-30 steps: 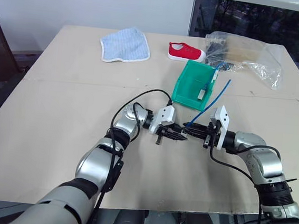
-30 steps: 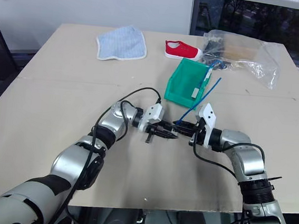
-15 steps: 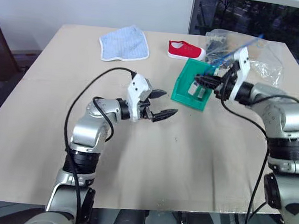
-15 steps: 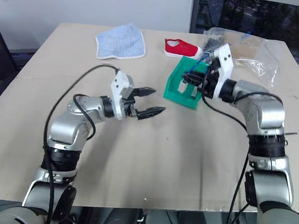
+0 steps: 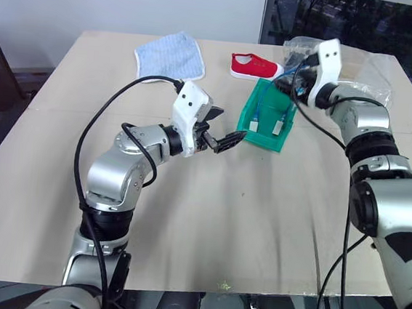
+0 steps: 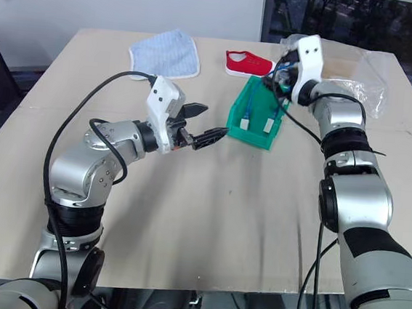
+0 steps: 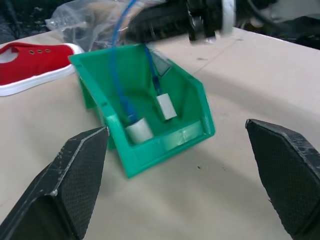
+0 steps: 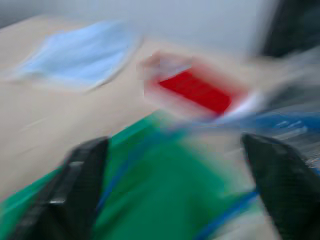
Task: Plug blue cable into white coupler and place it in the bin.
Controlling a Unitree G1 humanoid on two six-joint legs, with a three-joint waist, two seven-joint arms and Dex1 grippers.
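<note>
Your blue cable (image 7: 121, 75) and white coupler (image 7: 138, 131) sit inside the bin (image 7: 192, 135). Both hands are spread, right hand (image 8: 170, 165) above its 12 o'clock rim, left hand (image 7: 182, 165) facing it, so drop's done I'd say.

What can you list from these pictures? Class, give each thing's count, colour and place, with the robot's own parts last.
bin: one, teal-green, mid-table toward the far right.
blue cable: one, blue, hanging into the bin.
white coupler: two white blocks at the bin's bottom, one on each cable end.
shoe: one, red with white sole, far side.
cloth: one, light blue, far left.
plastic bag: one, clear, far right.
table: one, beige.
left gripper: open, beside the bin.
right gripper: open, above the bin.
</note>
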